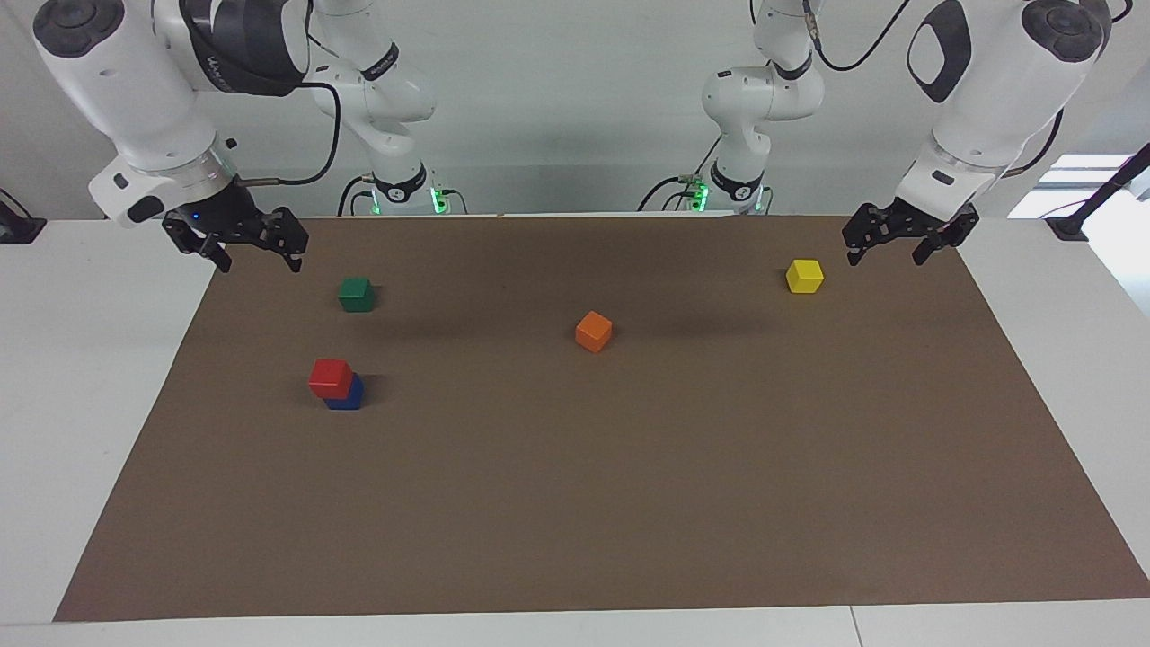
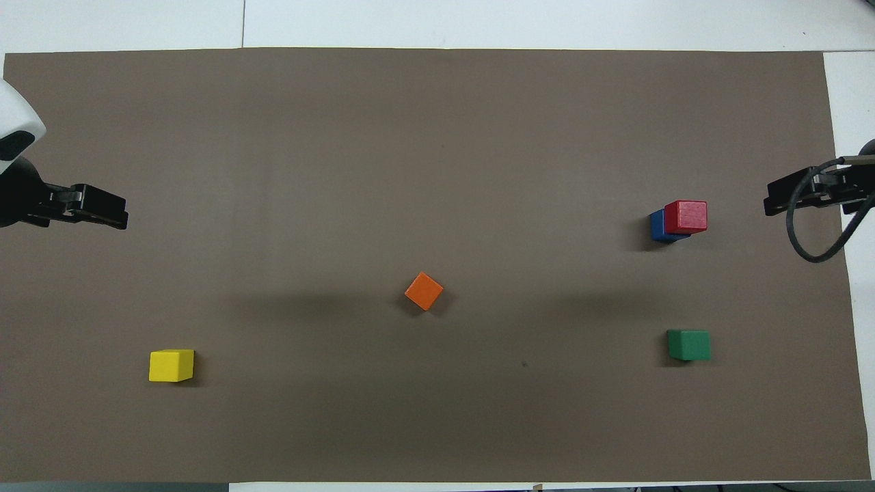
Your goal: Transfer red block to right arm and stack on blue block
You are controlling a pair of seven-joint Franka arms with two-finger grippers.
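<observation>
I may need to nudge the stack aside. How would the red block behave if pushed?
The red block sits off-centre on the blue block, overhanging one edge, so a push would probably slide or tip it off. It looks like a rigid, flat-faced cube, so it should not roll and likely lands stably on the brown mat.

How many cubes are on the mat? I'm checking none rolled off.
5. Red block sits on the blue block toward the right arm's end; green cube nearer the robots; orange cube mid-mat; yellow cube toward the left arm's end. None hidden.
</observation>
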